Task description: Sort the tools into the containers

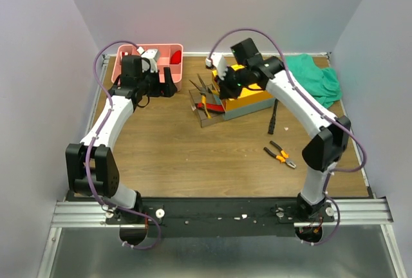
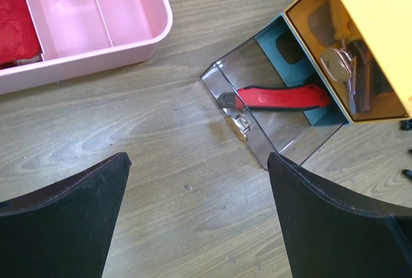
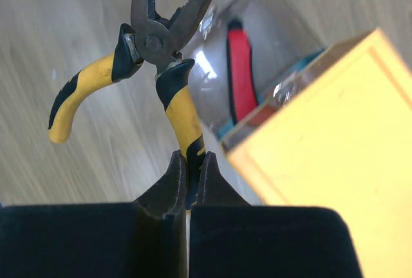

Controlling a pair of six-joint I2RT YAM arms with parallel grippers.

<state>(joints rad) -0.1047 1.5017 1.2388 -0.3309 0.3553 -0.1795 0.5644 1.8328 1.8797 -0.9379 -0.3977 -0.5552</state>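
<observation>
My right gripper [image 3: 191,162] is shut on one handle of a pair of yellow-and-black pliers [image 3: 151,40], which hang with their grey jaws spread beside the toolbox [image 3: 328,162]. From above, the pliers [image 1: 203,90] are at the toolbox's [image 1: 251,98] left end, above its clear drawer [image 2: 257,120]. A red-and-black cutter [image 2: 277,98] lies in that drawer. My left gripper [image 2: 199,188] is open and empty over bare wood, between the pink tray [image 2: 96,14] and the toolbox. Orange-and-black pliers [image 1: 280,154] lie on the table to the right.
A green cloth [image 1: 315,75] sits at the back right. A black-handled tool [image 1: 273,116] lies just right of the toolbox. The pink tray [image 1: 148,59] holds a red item [image 1: 174,56]. Metal tools [image 2: 341,65] rest inside the toolbox's yellow compartment.
</observation>
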